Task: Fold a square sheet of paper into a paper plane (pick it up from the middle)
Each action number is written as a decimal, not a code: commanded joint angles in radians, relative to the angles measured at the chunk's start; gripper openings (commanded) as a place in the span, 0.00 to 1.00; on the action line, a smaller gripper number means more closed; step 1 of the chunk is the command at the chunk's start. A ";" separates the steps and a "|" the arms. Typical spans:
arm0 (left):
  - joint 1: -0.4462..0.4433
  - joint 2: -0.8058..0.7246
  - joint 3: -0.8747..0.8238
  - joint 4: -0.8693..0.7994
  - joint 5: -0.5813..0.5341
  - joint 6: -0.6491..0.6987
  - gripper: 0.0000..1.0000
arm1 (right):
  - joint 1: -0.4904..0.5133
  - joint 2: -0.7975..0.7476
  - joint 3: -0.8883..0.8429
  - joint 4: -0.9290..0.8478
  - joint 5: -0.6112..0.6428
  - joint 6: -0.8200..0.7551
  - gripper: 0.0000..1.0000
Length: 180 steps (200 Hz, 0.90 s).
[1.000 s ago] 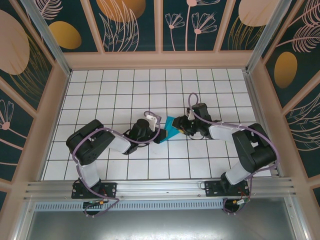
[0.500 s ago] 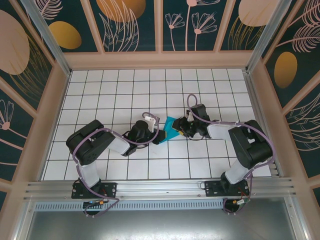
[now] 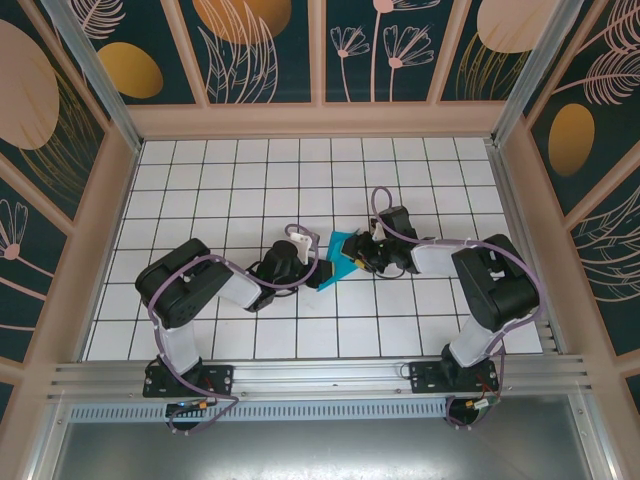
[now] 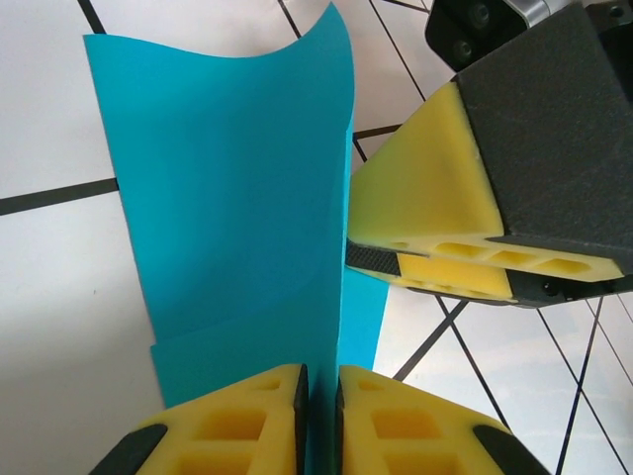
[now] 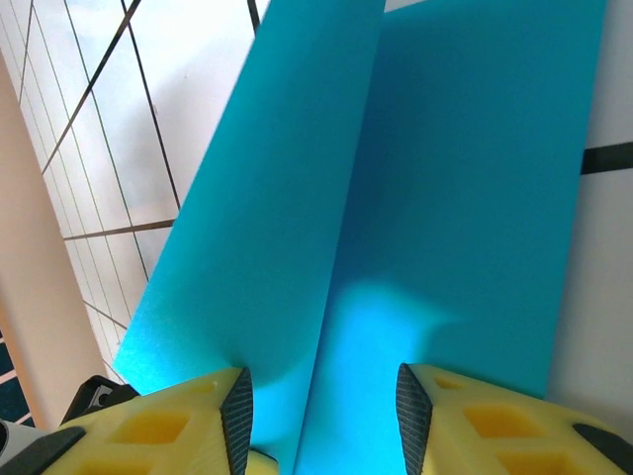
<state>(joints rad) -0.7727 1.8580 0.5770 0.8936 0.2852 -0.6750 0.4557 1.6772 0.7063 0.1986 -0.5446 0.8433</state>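
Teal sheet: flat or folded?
Folded. The square sheet of paper shows a lengthwise crease between two panels, and the left gripper is closing around its layers.

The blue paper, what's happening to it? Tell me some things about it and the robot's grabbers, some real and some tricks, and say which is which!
1. The square sheet of paper sits between the two grippers. True.
2. The left gripper is closing around the paper. True.
3. The paper lies perfectly flat on the table. False: it has a crease down it, and one flap curves up off the tiles.
4. The right gripper is squeezed tight shut. False: its fingers stand apart, with the paper's fold in the gap between them.
5. The table has white tiles with dark lines. True.
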 commanded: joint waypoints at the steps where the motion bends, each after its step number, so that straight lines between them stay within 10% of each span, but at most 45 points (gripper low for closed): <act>1: -0.006 0.016 0.028 0.002 0.025 -0.015 0.18 | 0.006 0.020 0.027 0.012 -0.018 -0.017 0.46; 180: -0.005 0.038 0.032 -0.012 0.083 0.007 0.09 | 0.005 -0.002 0.011 0.039 -0.031 -0.119 0.46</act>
<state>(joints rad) -0.7727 1.8709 0.5968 0.8631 0.3370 -0.6636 0.4564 1.6489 0.7109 0.2142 -0.5529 0.7559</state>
